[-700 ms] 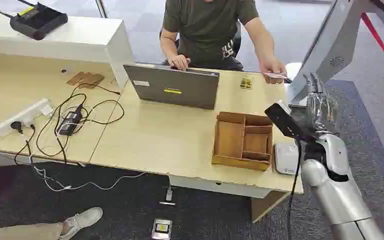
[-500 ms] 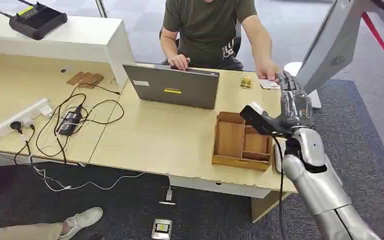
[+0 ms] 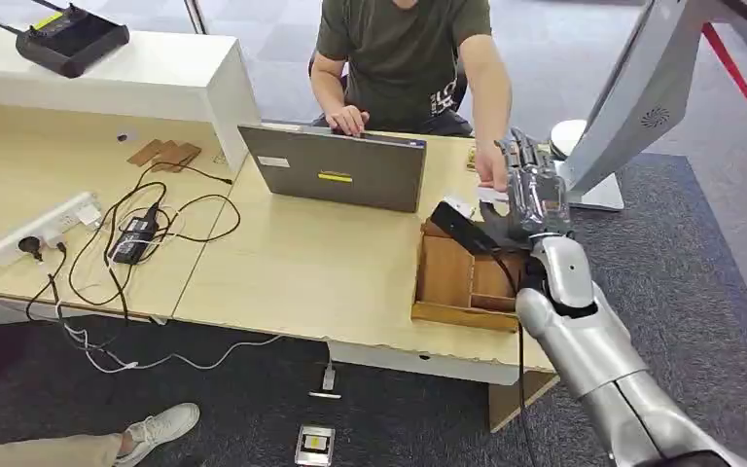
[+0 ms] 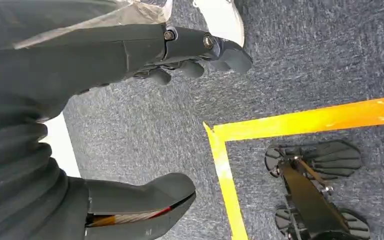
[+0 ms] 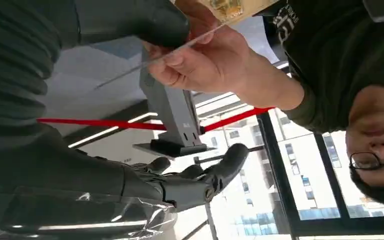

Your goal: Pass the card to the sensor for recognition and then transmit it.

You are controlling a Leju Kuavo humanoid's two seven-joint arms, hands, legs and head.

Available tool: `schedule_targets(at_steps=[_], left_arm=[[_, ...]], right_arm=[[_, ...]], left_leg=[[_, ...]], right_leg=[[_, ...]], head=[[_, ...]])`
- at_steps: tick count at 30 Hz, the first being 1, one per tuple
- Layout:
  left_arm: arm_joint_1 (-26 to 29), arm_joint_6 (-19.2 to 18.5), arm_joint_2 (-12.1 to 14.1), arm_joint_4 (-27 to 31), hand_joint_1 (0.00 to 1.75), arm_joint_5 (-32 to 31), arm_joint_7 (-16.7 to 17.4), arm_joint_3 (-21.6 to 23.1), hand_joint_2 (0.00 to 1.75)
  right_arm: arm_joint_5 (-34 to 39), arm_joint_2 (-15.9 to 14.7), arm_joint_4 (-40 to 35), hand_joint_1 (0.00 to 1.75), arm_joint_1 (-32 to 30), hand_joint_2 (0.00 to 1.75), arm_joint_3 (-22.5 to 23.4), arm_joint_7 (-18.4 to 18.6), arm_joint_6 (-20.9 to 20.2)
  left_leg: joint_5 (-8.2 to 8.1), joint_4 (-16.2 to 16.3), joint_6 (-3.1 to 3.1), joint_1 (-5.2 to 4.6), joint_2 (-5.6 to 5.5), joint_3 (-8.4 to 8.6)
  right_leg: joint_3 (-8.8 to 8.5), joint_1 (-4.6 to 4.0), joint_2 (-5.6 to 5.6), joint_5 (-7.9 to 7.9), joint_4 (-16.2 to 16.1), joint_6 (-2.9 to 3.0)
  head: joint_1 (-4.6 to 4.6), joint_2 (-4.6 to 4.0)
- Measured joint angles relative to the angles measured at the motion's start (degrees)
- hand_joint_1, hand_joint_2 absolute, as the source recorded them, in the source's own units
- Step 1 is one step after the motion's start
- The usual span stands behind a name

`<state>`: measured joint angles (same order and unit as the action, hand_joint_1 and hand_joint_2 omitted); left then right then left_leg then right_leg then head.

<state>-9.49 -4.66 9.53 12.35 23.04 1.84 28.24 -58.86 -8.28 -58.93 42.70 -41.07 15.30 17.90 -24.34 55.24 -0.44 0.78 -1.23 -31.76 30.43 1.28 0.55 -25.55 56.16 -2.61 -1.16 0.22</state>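
Right hand (image 3: 533,195): raised above the far right part of the desk (image 3: 331,263), over the back edge of the wooden tray (image 3: 469,274); fingers seen spread and apart, nothing gripped in them. In the right wrist view the thumb (image 5: 130,20) and the darker fingers (image 5: 200,180) are held well apart, with the card between them but untouched.

Card (image 5: 155,59): thin and pale, seen edge-on; pinched in the person's hand (image 5: 205,60), just beside the robot's thumb. In the head view it is mostly hidden behind the right hand, so its exact lie there cannot be told; a pale sliver near the person's fingers is probably the card.

Person (image 3: 404,49): seated behind the desk in a dark green shirt; one hand rested at the laptop (image 3: 336,167), the other reached out to the robot's right hand.

Left hand (image 4: 130,100): hung low above grey carpet (image 4: 305,60); fingers slightly curled and apart from the thumb, nothing held.

Sensor: a flat white box on the desk just right of the tray, now hidden behind the right hand and arm.

Desk, left part: power strip (image 3: 44,229) and tangled black cables (image 3: 146,233) noted.
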Motion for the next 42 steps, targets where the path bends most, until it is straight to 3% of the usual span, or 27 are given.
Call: schedule_targets(at_steps=[10,14,17,23,30,35,42], left_arm=[[-0.6,0.7,0.0,0.0,0.00,0.0,0.4,0.9,1.75],[-0.7,1.1,0.0,0.0,0.00,0.3,0.3,1.0,1.75],[-0.6,2.3,0.0,0.0,0.00,1.0,-0.3,1.0,1.75],[0.6,3.1,0.0,0.0,0.00,2.6,-1.4,1.0,1.75],[2.9,4.5,0.3,0.0,0.00,5.5,-2.8,0.8,1.75],[4.5,5.1,0.5,-0.1,0.00,7.0,-4.1,0.6,1.75],[5.1,5.8,0.5,-0.2,0.00,8.6,-4.4,0.3,1.75]], right_arm=[[-0.1,0.7,1.9,1.75,0.2,1.75,-1.2,-0.6,-0.1],[1.6,0.7,2.1,1.75,0.1,1.75,-1.5,-2.5,0.0],[4.4,0.2,0.7,1.75,-1.3,1.75,-1.5,-4.9,2.8],[10.9,-2.5,-3.8,1.75,-6.7,1.75,-0.2,-5.2,7.7],[25.4,-6.1,-6.7,1.75,-13.8,1.75,4.7,-7.5,13.6],[32.5,-8.0,-6.5,1.75,-17.5,1.75,6.7,-8.5,14.0],[36.1,-9.4,-4.7,1.75,-19.8,1.75,7.2,-8.1,12.9]], left_leg=[[0.00,0.0,0.00,0.00,0.02,0.01],[0.00,0.0,0.00,0.00,0.05,0.03],[0.00,0.0,0.00,0.00,0.04,0.05],[-0.05,0.0,0.04,-0.01,0.05,0.04],[-0.11,0.0,0.05,-0.02,0.08,0.06],[-0.12,0.0,0.05,-0.01,0.08,0.04],[-0.12,0.0,0.05,-0.01,0.08,0.03]], right_leg=[[0.00,0.00,0.01,0.00,0.0,0.00],[0.01,0.00,0.02,0.00,0.0,0.00],[0.01,0.00,0.03,0.00,0.0,0.00],[0.00,0.01,0.03,-0.01,-0.1,0.00],[0.00,0.02,0.07,-0.01,-0.1,0.00],[0.03,0.01,0.07,-0.02,-0.1,0.00],[0.02,0.00,0.08,-0.02,-0.1,0.01]], head=[[-0.02,0.00],[0.00,0.00],[0.00,0.00],[0.00,0.00],[-0.02,0.00],[-0.04,0.00],[-0.04,0.00]])
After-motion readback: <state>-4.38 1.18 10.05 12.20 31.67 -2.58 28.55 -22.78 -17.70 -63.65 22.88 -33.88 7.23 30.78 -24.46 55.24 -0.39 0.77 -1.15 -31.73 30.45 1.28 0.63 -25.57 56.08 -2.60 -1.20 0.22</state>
